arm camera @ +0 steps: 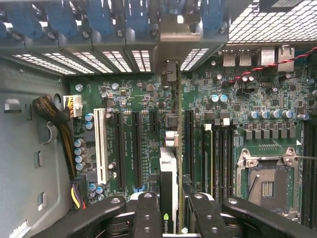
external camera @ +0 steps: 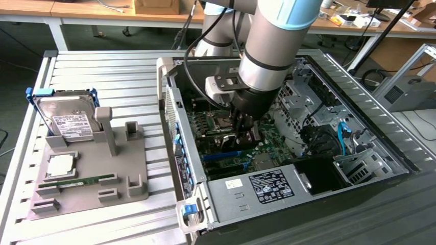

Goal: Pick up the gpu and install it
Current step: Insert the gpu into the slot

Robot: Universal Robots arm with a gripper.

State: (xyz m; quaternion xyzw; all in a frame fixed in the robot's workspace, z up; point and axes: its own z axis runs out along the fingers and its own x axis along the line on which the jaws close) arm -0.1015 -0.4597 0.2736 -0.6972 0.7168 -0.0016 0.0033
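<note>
My claw [arm camera: 171, 210] is clenched on the gpu [arm camera: 168, 171]. The card stands edge-on between my fingers [arm camera: 147, 210], down inside the case [external camera: 168, 97], over the middle of the board [arm camera: 237, 94]. I cannot tell whether its lower edge has met a slot.

The main risk, I reckon, is misalignment. Several black slots [arm camera: 136, 148] run parallel and close together. If the card comes down a little off or tilted, its contacts would land on the board beside the slot, or jam at one end. I grip only one end of the card, so a push could make it pivot or slip between my fingers. The bracket end points at the rear wall [arm camera: 124, 57] and could catch on the grilles there instead of dropping into its opening.

Just beside the card on one side are the memory slots [arm camera: 218, 153], with the socket [arm camera: 267, 181] beyond them. On the other side is the white slot [arm camera: 100, 148], with capacitors [arm camera: 79, 151] along it. My fingers are wide and could clip any of these. The cables [arm camera: 54, 114] at the board's edge lie well apart from the card.

Outside the case, on the surface [external camera: 102, 71] toward the exterior view's left, the tray [external camera: 129, 178] carries the drive [external camera: 68, 120], out of my way.
</note>
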